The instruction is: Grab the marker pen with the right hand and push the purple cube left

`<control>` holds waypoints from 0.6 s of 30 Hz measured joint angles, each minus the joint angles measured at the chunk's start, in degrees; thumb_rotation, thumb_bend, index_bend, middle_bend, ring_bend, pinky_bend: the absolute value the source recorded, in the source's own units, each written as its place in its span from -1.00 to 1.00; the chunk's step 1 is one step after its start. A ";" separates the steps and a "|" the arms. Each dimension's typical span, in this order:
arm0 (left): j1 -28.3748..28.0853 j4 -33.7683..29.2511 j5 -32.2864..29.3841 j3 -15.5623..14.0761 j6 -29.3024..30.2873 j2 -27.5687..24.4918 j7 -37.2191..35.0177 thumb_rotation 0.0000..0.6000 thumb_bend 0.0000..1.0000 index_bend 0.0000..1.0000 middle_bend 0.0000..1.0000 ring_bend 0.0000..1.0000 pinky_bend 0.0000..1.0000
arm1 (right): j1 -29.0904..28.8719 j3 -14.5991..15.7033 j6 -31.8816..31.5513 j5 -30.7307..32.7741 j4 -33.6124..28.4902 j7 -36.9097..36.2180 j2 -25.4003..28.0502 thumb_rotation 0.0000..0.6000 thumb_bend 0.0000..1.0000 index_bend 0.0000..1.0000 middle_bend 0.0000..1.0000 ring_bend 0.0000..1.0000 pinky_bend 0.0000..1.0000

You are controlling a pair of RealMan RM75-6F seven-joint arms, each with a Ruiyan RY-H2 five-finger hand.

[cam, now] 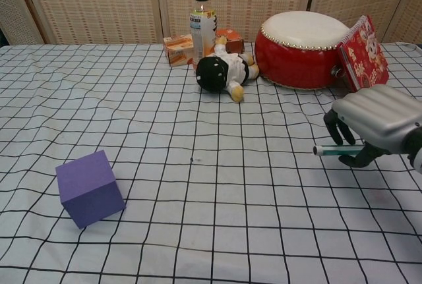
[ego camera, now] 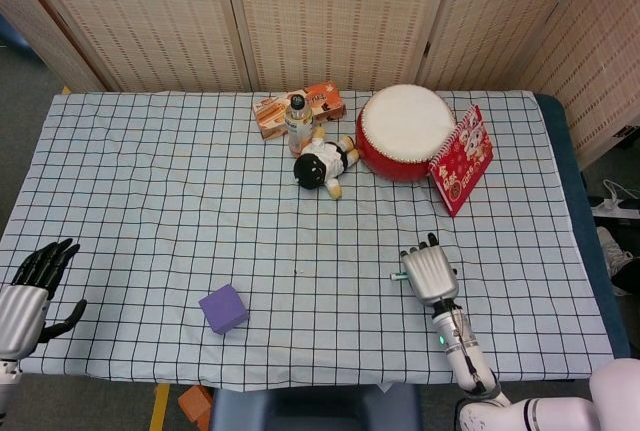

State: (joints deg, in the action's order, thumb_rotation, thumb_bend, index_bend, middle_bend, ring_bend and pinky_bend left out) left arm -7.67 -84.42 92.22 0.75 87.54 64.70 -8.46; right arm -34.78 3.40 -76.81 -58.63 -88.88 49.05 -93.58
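The right hand holds the pen with its fingers curled around the barrel, so the grasp step looks done. The pen lies about level, with its tip pointing toward the robot's left. The cube sits on the tabletop near the front edge, well apart from this hand and far to its left. I judge that putting the pen down is the step in hand, and the pen is nowhere near the cube now.

The next move calls for the hand to lower the pen to the tabletop, open, and let it go. The cube stands a little turned against the grid lines.

The left hand is at the far left edge in the head view, with dark fingers spread and nothing in them.

The cube is matte purple with sharp edges, maybe foam, I cannot say. The pen is a thin green cylinder with a whitish end. The cloth is pale with a black grid and shows soft wrinkles, which could drag under the cube. The right hand has a smooth grey metal back.
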 measured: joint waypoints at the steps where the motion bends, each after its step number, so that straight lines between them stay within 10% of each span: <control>1: -0.03 0.00 -0.02 -0.01 -0.08 0.03 0.05 1.00 -0.24 -1.00 -1.00 -1.00 -0.80 | 0.21 0.17 0.78 -0.24 0.43 -0.78 0.04 1.00 -0.05 -0.07 0.00 -0.27 -0.50; 8: -0.13 -0.07 -0.29 -0.06 -0.56 0.00 0.33 1.00 -0.24 -1.00 -1.00 -1.00 -0.80 | 1.59 0.99 5.47 -2.93 0.25 -6.79 1.89 1.00 -0.33 -0.98 -0.69 -0.71 -0.61; 18: 0.16 -1.48 -2.58 -0.15 -2.25 -0.82 2.21 1.00 -0.24 -1.00 -1.00 -1.00 -0.80 | 7.24 3.41 -1.72 -14.38 -9.71 -15.58 11.74 1.00 -0.57 -1.00 -0.98 -0.99 -0.86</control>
State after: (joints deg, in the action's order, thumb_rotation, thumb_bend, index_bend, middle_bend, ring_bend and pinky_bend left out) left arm -7.51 -85.90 89.64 0.60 85.29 63.88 -6.25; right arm -27.54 6.81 -78.53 -73.01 -98.59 33.47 -81.84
